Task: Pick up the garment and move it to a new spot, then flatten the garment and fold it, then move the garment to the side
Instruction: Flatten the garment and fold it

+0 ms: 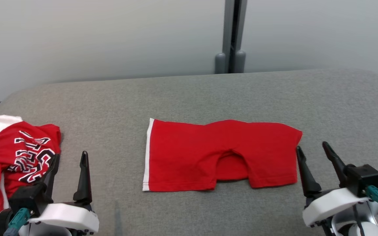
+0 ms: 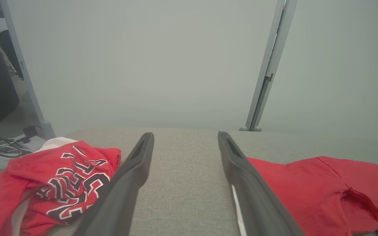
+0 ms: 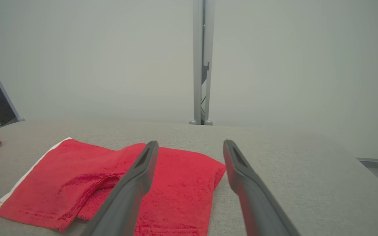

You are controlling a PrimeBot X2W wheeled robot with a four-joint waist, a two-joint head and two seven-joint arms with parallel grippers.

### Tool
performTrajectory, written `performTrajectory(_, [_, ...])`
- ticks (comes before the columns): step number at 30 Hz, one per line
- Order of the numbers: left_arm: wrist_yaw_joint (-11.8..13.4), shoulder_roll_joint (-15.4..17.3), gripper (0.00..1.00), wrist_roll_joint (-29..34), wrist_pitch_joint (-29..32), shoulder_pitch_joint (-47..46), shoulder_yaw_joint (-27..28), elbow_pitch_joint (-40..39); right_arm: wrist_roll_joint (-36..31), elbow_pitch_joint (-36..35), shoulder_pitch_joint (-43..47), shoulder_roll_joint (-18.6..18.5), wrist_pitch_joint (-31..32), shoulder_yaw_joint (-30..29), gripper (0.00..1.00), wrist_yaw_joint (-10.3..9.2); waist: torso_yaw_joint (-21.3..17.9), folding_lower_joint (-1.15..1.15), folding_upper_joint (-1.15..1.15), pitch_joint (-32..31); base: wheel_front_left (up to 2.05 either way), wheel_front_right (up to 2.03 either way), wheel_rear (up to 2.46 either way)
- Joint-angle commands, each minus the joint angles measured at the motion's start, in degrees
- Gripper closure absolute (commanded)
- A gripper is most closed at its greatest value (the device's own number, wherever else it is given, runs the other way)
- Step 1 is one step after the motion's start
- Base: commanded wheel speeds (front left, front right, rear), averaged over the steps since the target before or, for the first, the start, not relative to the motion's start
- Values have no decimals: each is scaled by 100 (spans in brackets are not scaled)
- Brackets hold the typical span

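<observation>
The garment [image 1: 189, 154], a pair of red shorts with a white side stripe, lies spread flat in the middle of the grey padded table [image 1: 208, 95]. It also shows in the left wrist view [image 2: 307, 186] and the right wrist view [image 3: 77, 173]. My right gripper [image 1: 311, 146] stands open just off the shorts' right edge, with its left finger close to the hem and nothing between the fingers [image 3: 190, 142]. My left gripper [image 1: 70, 155] is open too, over bare table left of the shorts [image 2: 185, 134], and holds nothing.
A crumpled red jersey [image 1: 15, 154] with black-and-white lettering lies at the table's left edge, below and beside my left gripper's outer finger [image 2: 54, 177]. A pale wall with a grey post [image 1: 231, 36] stands behind the table. Bare grey surface lies behind the shorts and to the right.
</observation>
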Motion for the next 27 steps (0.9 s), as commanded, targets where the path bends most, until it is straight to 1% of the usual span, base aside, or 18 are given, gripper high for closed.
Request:
performTrajectory(1, [-12,10,0,-53,-43,-119,21,25,-41,-4,-139,-15,32,132,0,-1,278,0,0,93,0,0,0])
performTrajectory(2, [-39,6,0,-48,-68,-162,10,39,-88,25,-187,-16,65,228,0,-1,409,0,0,128,0,0,0])
performTrajectory(3, [-67,-21,0,-84,-119,-260,19,61,-134,114,-346,-77,127,514,0,-2,663,0,0,216,0,0,0])
performTrajectory(7, [-158,-89,0,-123,-260,-455,-12,137,-96,468,-734,-233,266,1239,0,-2,1190,0,0,402,0,0,0])
performTrajectory(9, [-209,-147,0,-140,-329,-561,-39,214,-77,742,-935,-343,355,1627,0,-2,1431,0,0,483,0,0,0])
performTrajectory(10, [-271,-212,0,-155,-400,-682,-91,277,-23,1006,-1130,-429,432,2018,0,-2,1659,0,0,568,0,0,0])
performTrajectory(11, [-319,-230,0,-156,-433,-755,-124,314,-8,1147,-1208,-476,464,2182,0,-2,1769,0,0,610,0,0,0])
performTrajectory(12, [-392,-292,0,-124,-502,-880,-188,398,61,1445,-1393,-543,487,2528,0,-2,1963,0,0,685,0,0,0])
performTrajectory(15, [-464,-386,0,-90,-593,-1048,-250,522,171,1945,-1645,-632,521,2943,0,-2,2184,0,0,788,0,0,0])
performTrajectory(16, [-464,-386,0,-90,-593,-1048,-250,522,171,1945,-1645,-632,521,2943,0,-2,2184,0,0,788,0,0,0])
performTrajectory(18, [-499,-448,0,-75,-643,-1136,-265,597,248,2271,-1799,-639,488,3156,0,-2,2293,0,0,831,0,0,0])
performTrajectory(19, [-499,-448,0,-75,-643,-1136,-265,597,248,2271,-1799,-639,488,3156,0,-2,2293,0,0,831,0,0,0])
performTrajectory(20, [-534,-516,0,-55,-680,-1211,-292,658,287,2623,-1962,-665,491,3313,0,-2,2375,0,0,871,0,0,0])
performTrajectory(25, [-607,-633,0,-11,-741,-1335,-315,778,324,3428,-2318,-617,472,3557,0,-2,2465,0,0,927,0,0,0])
performTrajectory(26, [-606,-646,0,2,-752,-1337,-308,804,319,3597,-2371,-611,521,3599,13,-2,2462,0,0,929,0,0,0])
performTrajectory(27, [-624,-662,0,13,-758,-1344,-305,833,329,3744,-2422,-595,521,3638,39,-2,2453,0,0,932,0,0,0])
